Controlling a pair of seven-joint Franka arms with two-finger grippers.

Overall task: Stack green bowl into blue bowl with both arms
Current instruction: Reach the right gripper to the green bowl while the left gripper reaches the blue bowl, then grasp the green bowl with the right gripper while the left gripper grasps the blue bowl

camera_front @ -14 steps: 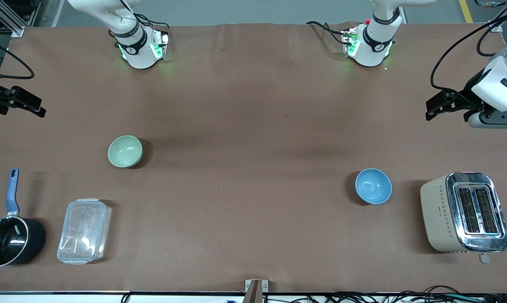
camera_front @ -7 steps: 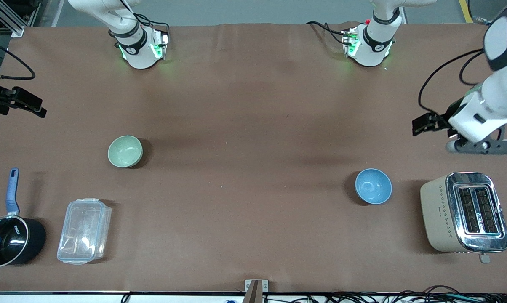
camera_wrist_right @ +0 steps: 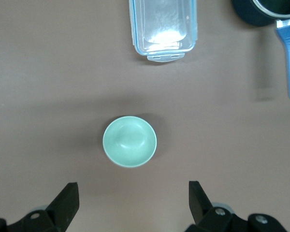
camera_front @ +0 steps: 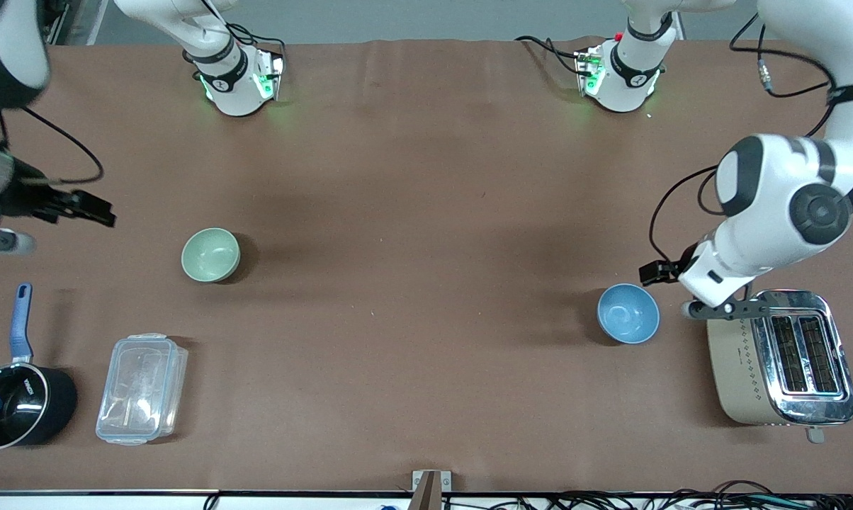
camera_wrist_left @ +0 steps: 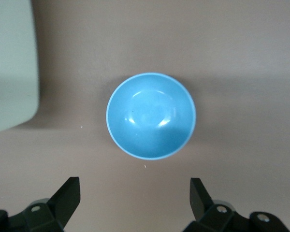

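The pale mint-green bowl [camera_front: 210,255] sits upright and empty toward the right arm's end of the table. The light blue bowl [camera_front: 628,313] sits upright and empty toward the left arm's end, beside the toaster. My right gripper [camera_front: 92,210] is open and empty in the air, off to the side of the green bowl; its wrist view looks down on the green bowl [camera_wrist_right: 129,141] ahead of the open gripper [camera_wrist_right: 133,191]. My left gripper [camera_front: 654,271] is open and empty in the air beside the blue bowl; its wrist view shows the blue bowl [camera_wrist_left: 151,116] ahead of the gripper [camera_wrist_left: 135,186].
A beige toaster [camera_front: 781,358] stands beside the blue bowl at the left arm's end. A clear plastic container [camera_front: 142,388] and a black saucepan with a blue handle [camera_front: 15,397] lie nearer the front camera than the green bowl.
Both arms swung in from the table's ends. The left gripper came down toward the blue bowl; the right gripper moved toward the green bowl. The bowls have not moved.
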